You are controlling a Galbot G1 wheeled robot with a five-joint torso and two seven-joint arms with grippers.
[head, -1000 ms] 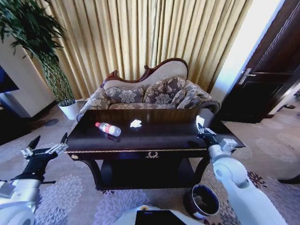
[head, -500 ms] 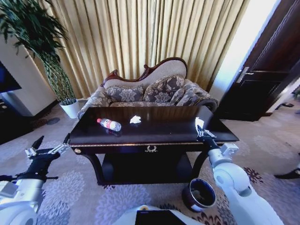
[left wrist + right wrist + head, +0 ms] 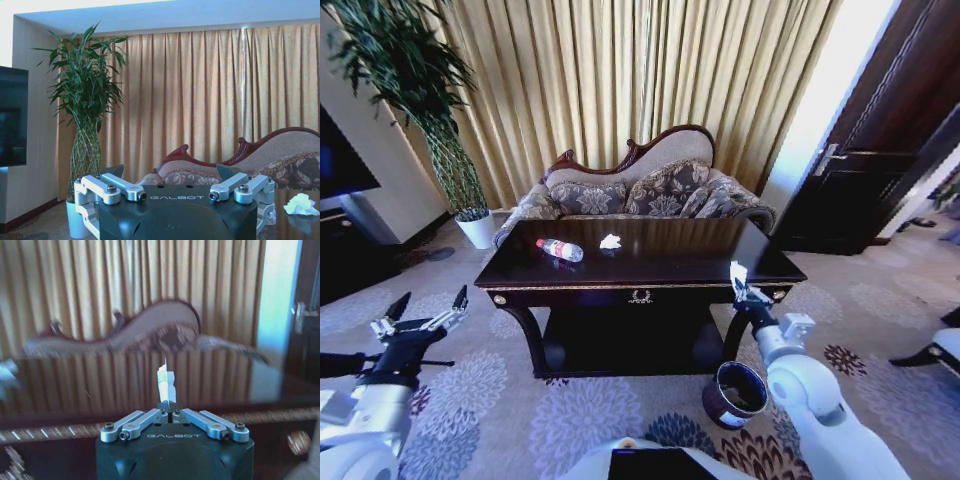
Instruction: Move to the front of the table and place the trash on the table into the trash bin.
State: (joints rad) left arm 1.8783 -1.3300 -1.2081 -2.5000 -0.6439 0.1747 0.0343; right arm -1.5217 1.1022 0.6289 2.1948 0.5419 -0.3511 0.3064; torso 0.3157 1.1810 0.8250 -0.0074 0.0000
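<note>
- White rounded arm shells, black wrists.
- Left tool point(image 3: 423, 312): black fingers, silver linkage bars, screws.
- Right tool point(image 3: 168, 404): dark housing marked GALBOT, silver links.

Right pincer point(image 3: 739, 287): pulled back off the desk point(image 3: 650, 268) top, paper scrap point(image 3: 737, 272) clamped.
Trash bin point(image 3: 735, 393): now nearly beneath that pincer.

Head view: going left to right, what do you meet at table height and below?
Open left gripper → clear plastic bottle with red cap → crumpled white paper → right gripper shut on a white paper scrap; dark round trash bin below it.
</note>
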